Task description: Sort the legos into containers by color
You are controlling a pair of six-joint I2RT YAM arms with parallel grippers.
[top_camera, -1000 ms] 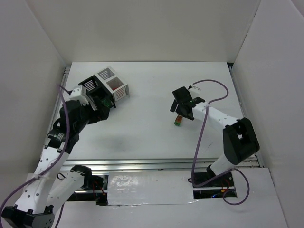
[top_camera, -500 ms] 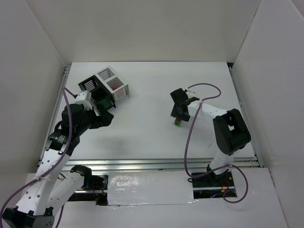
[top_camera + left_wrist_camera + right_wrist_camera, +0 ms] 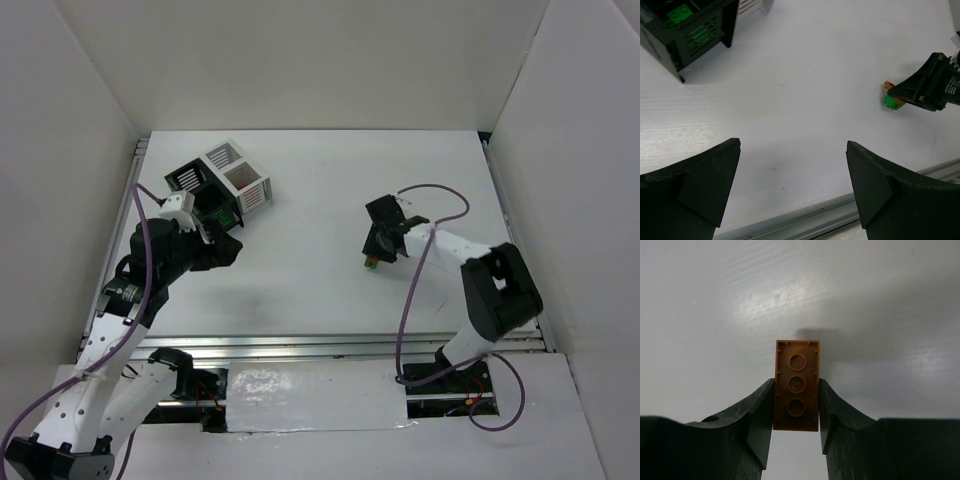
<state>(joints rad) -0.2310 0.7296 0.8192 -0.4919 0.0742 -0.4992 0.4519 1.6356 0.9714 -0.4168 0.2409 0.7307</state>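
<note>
**Brown Brick: Grip and Handling**

The right hand [image 3: 796, 407] is closed on a brown brick [image 3: 796, 390]. Its pads [image 3: 762, 410] press the two long sides, and the hollow underside faces the camera. The brick sits right of centre on the table [image 3: 300, 230], with a green brick [image 3: 371, 263] under it. It looks light, rigid and smooth-walled, so a flat, centred pinch should prevent twisting. The left hand [image 3: 792, 150] stands wide, holding nothing, near the black bin [image 3: 186, 178] at far left. The table is white and flat, with walls [image 3: 300, 70] on three sides.

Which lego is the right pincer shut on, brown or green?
The brown lego: it is clamped underside-up in the right pincer, while the green lego lies under the brown one.
</note>
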